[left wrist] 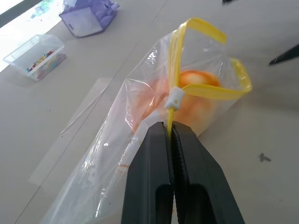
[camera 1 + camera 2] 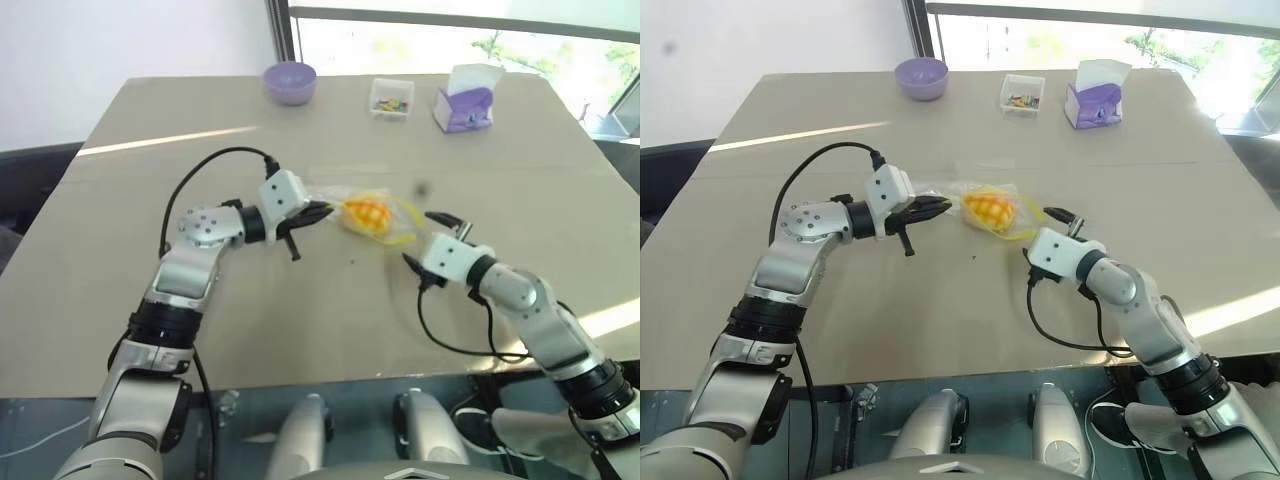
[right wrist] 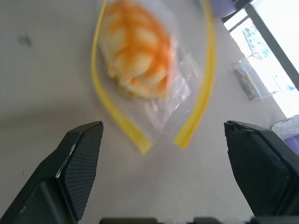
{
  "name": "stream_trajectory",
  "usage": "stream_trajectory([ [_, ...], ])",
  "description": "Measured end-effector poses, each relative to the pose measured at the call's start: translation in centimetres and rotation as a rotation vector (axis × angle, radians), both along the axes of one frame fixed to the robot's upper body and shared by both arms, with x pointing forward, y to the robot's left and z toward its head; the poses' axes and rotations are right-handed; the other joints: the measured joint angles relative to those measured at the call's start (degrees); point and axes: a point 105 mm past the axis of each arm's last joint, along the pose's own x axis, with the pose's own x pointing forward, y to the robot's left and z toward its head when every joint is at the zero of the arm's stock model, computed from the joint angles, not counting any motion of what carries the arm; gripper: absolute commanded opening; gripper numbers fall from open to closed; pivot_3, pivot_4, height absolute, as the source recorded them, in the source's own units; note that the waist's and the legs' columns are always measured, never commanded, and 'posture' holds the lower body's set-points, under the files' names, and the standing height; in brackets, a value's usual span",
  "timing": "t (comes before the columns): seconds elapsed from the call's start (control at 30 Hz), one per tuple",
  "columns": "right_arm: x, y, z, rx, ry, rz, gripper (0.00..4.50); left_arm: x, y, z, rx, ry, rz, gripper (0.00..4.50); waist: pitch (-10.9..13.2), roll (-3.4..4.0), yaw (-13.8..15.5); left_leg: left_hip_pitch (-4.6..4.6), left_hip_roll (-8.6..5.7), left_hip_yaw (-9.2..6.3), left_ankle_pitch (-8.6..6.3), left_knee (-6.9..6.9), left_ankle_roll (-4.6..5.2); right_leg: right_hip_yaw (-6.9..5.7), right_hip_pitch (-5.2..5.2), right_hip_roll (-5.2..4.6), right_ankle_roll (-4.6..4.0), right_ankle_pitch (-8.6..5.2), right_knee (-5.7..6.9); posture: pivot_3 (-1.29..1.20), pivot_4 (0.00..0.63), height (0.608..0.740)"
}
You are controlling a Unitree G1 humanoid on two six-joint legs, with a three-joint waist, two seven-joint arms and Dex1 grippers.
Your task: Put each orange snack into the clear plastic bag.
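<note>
The orange snack (image 2: 365, 212), a domed bun with a darker grid, lies inside the clear plastic bag (image 1: 117, 144) on the table's middle. The bag's yellow seal strip (image 3: 208, 70) gapes apart at its mouth, which faces my right gripper. My left gripper (image 1: 169, 125) is shut on the bag's yellow-edged rim, just left of the snack, holding that side slightly raised. My right gripper (image 2: 417, 237) stands wide open a short way right of the bag's mouth, with nothing between its fingers (image 3: 81, 158) and apart from the bag.
At the far edge of the tan table (image 2: 200, 330) stand a purple bowl (image 2: 290, 80), a small clear box of coloured bits (image 2: 391, 97) and a purple tissue box (image 2: 465, 102). Black cables loop from both wrists.
</note>
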Motion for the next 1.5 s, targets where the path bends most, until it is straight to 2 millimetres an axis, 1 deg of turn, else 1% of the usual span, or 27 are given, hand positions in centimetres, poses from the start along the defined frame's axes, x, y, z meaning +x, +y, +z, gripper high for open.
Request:
stream_trajectory([
  [0.07, 0.5, 0.2, 0.0, -0.001, -0.027, 0.001, 4.42, 0.0, 0.0, 0.1, -0.005, 0.004, 0.001, 0.0, -0.01, -0.02, -0.11, 0.03, 0.0, 0.0, 0.0, 0.0, 0.0, 0.02, 0.01, 0.01, 0.0, 0.0, 0.02, 0.0, 0.15, 0.74],
  [0.13, 1.4, 0.5, 0.0, 0.007, -0.048, -0.012, 4.42, 0.0, 0.2, 0.2, -0.004, 0.004, 0.007, 0.0, -0.04, -0.07, -0.24, 0.07, 0.02, 0.01, 0.0, 0.01, 0.0, 0.02, 0.04, 0.02, -0.01, 0.01, 0.02, 0.0, 0.15, 0.74],
  [0.17, 2.4, 0.5, 0.1, 0.012, -0.068, -0.032, 4.42, -0.1, 0.1, 0.3, -0.003, -0.002, 0.002, 0.0, -0.04, -0.07, -0.2, 0.09, 0.01, 0.01, 0.0, 0.06, 0.0, 0.03, 0.06, 0.01, -0.01, 0.01, 0.06, 0.0, 0.15, 0.74],
  [0.2, 2.8, 0.5, 0.2, 0.01, -0.082, -0.04, 4.42, -0.2, 0.0, 0.4, -0.003, -0.008, -0.001, 0.0, -0.04, -0.07, -0.16, 0.09, 0.01, 0.0, 0.0, 0.06, 0.0, 0.03, 0.06, 0.01, -0.01, 0.01, 0.06, 0.0, 0.15, 0.74],
  [0.3, 3.3, 0.4, 0.3, 0.011, -0.1, -0.05, 4.42, -0.2, 0.1, 0.4, -0.001, -0.008, 0.001, 0.0, -0.04, -0.07, 0.05, 0.08, 0.01, -0.01, 0.0, 0.06, 0.0, 0.02, 0.07, 0.01, -0.01, 0.01, 0.05, 0.0, 0.15, 0.74],
  [0.37, 3.9, 0.2, 0.4, 0.006, -0.125, -0.065, 4.42, -0.3, 0.3, 0.0, 0.0, 0.001, 0.007, 0.0, -0.04, -0.07, 0.2, 0.06, 0.0, 0.0, 0.0, 0.07, 0.0, 0.02, 0.07, 0.0, -0.01, 0.01, 0.03, 0.0, 0.15, 0.74],
  [0.57, 4.3, -1.0, 0.6, 0.007, -0.142, -0.105, 4.42, -0.4, 0.3, -0.2, -0.001, 0.0, 0.015, 0.0, -0.04, -0.07, 0.23, 0.05, 0.0, -0.01, 0.0, 0.07, 0.0, 0.01, 0.06, 0.0, -0.01, 0.01, 0.04, 0.0, 0.15, 0.74],
  [0.67, 4.2, -1.5, 0.5, 0.025, -0.139, -0.113, 4.42, -0.4, 0.4, -0.3, 0.0, 0.003, 0.021, 0.0, -0.04, -0.07, 0.17, 0.05, 0.0, -0.01, 0.0, 0.07, 0.0, 0.02, 0.06, 0.0, -0.01, 0.01, 0.04, 0.0, 0.15, 0.74],
  [0.77, 4.0, -1.3, 0.5, 0.034, -0.135, -0.1, 4.42, -0.4, 0.5, -0.3, 0.0, 0.003, 0.023, 0.0, -0.04, -0.07, 0.11, 0.05, 0.0, 0.0, 0.0, 0.07, 0.0, 0.02, 0.06, 0.0, -0.01, 0.01, 0.04, 0.0, 0.15, 0.74],
  [0.8, 3.9, -0.9, 0.5, 0.042, -0.132, -0.084, 4.19, -0.4, 0.5, -0.3, -0.001, 0.002, 0.024, 0.0, -0.04, -0.06, -0.01, 0.05, 0.0, -0.01, 0.0, 0.07, 0.0, 0.02, 0.06, 0.0, -0.01, 0.01, 0.04, 0.0, 0.15, 0.74],
  [0.87, 3.8, -0.8, 0.4, 0.044, -0.13, -0.074, 4.19, -0.4, 0.5, -0.3, -0.001, 0.002, 0.024, 0.0, -0.04, -0.06, -0.03, 0.05, 0.0, -0.01, 0.0, 0.07, 0.0, 0.02, 0.06, 0.0, -0.01, 0.01, 0.04, 0.0, 0.15, 0.74],
  [1.03, 3.2, 0.4, 0.5, 0.071, -0.113, -0.001, 4.19, -0.6, 0.5, -0.3, 0.003, -0.001, 0.022, 0.0, -0.04, -0.06, -0.01, 0.05, 0.0, -0.01, 0.0, 0.07, 0.0, 0.02, 0.06, 0.0, -0.01, 0.01, 0.04, 0.0, 0.15, 0.74],
  [1.2, 3.0, 0.6, 0.6, 0.08, -0.102, 0.025, 4.19, -0.7, 0.6, -0.6, 0.005, 0.005, 0.023, 0.0, -0.04, -0.06, -0.02, 0.05, 0.0, -0.01, 0.0, 0.07, 0.0, 0.02, 0.06, 0.0, -0.01, 0.01, 0.03, 0.0, 0.15, 0.74],
  [1.27, 3.0, 0.7, 0.8, 0.088, -0.104, 0.032, 3.69, -0.7, 0.6, -0.6, 0.005, 0.005, 0.023, 0.0, -0.04, -0.06, -0.02, 0.05, 0.0, -0.01, 0.0, 0.07, 0.0, 0.02, 0.06, 0.0, -0.01, 0.01, 0.04, 0.0, 0.15, 0.74],
  [1.3, 3.0, 0.8, 0.9, 0.09, -0.105, 0.036, 3.52, -0.7, 0.6, -0.6, 0.005, 0.005, 0.024, 0.0, -0.04, -0.06, -0.01, 0.05, 0.0, -0.01, 0.0, 0.07, 0.0, 0.02, 0.06, 0.0, -0.01, 0.01, 0.04, 0.0, 0.15, 0.74],
  [1.43, 2.9, 0.8, 0.8, 0.094, -0.095, 0.045, 1.67, -0.7, 0.7, -0.7, 0.01, 0.007, 0.027, 0.0, -0.04, -0.06, -0.02, 0.05, 0.0, 0.0, 0.0, 0.07, 0.0, 0.02, 0.06, 0.0, -0.01, 0.01, 0.03, 0.0, 0.15, 0.74],
  [1.47, 2.9, 0.8, 0.9, 0.096, -0.093, 0.045, 1.31, -0.8, 0.8, -0.8, 0.011, 0.01, 0.029, 0.0, -0.04, -0.06, -0.01, 0.05, 0.0, -0.01, 0.0, 0.07, 0.0, 0.02, 0.06, 0.0, -0.01, 0.01, 0.04, 0.0, 0.15, 0.74],
  [1.5, 3.0, 0.7, 0.9, 0.098, -0.093, 0.045, 0.7, -0.8, 0.8, -0.8, 0.012, 0.011, 0.03, 0.0, -0.04, -0.06, 0.01, 0.05, 0.0, -0.01, 0.0, 0.07, 0.0, 0.02, 0.06, 0.0, -0.01, 0.01, 0.04, 0.0, 0.15, 0.74],
])
